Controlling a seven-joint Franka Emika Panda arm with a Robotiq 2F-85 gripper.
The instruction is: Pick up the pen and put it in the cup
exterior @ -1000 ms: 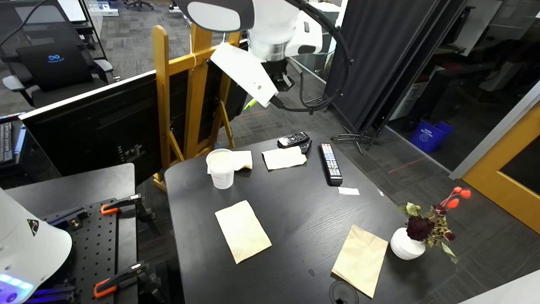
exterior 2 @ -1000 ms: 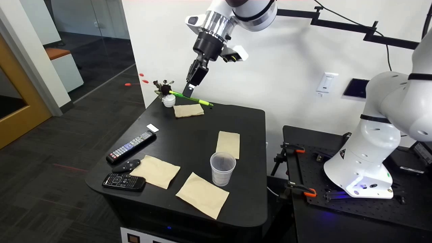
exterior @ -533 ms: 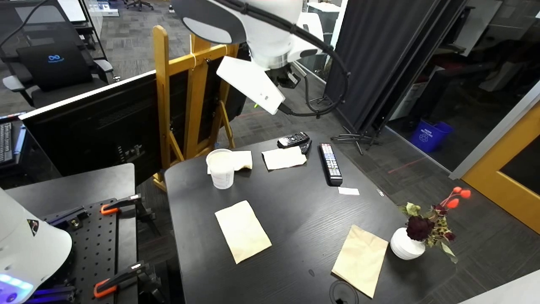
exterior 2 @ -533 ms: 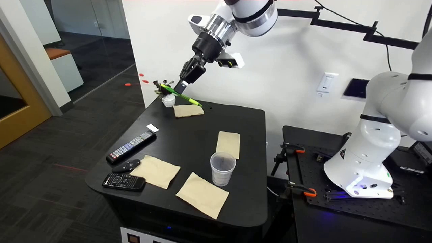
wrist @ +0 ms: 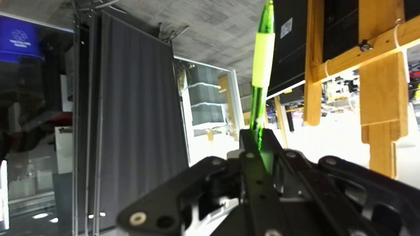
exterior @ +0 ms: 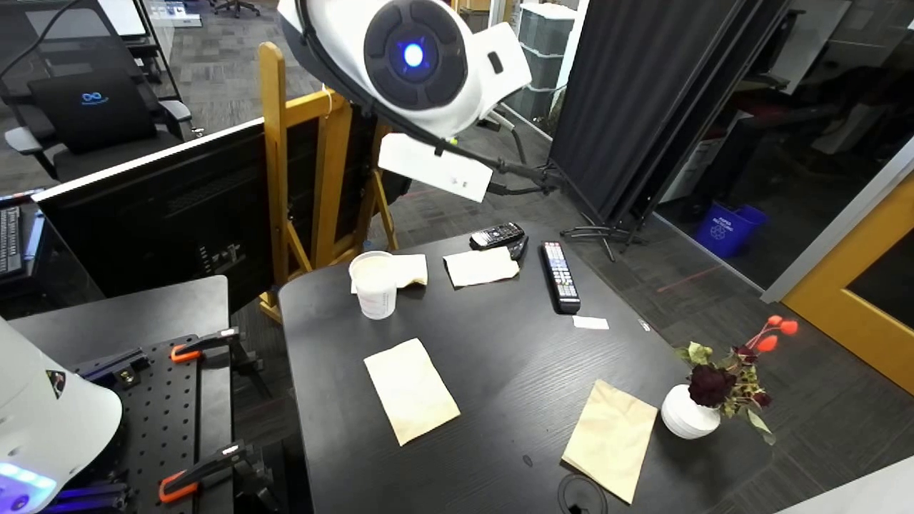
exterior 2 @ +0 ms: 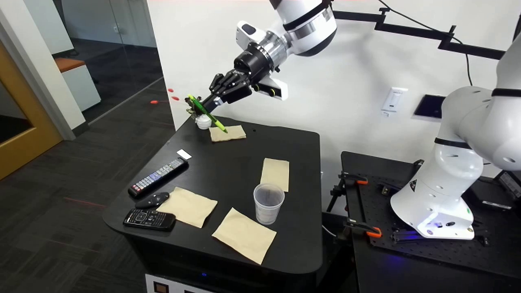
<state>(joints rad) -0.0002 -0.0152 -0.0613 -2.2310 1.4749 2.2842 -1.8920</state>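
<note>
The bright-green pen (exterior 2: pixel 220 125) is held in the air by my gripper (exterior 2: pixel 208 104), whose black fingers are shut on it. In the wrist view the pen (wrist: pixel 263 59) sticks up from between the fingertips of the gripper (wrist: pixel 258 141). In an exterior view the pen slants, one end low and one end high, in front of the flower vase. The round cup (exterior 2: pixel 268 205) stands upright on the black table, well away from the gripper. The cup (exterior: pixel 375 285) also shows in an exterior view, where the arm hides the gripper and most of the pen.
A white vase with flowers (exterior: pixel 689 412) stands at a table corner. A long black remote (exterior 2: pixel 158 177) and a shorter remote (exterior 2: pixel 149 219) lie near an edge. Tan napkins (exterior 2: pixel 244 235) lie flat, one beside the cup. A wooden easel (exterior: pixel 328 164) stands behind the table.
The wrist has tilted so the fingers point more sideways. The gripper and pen have swung left in an exterior view, and the pen has gone from nearly level to steeper. The cup has not moved.
</note>
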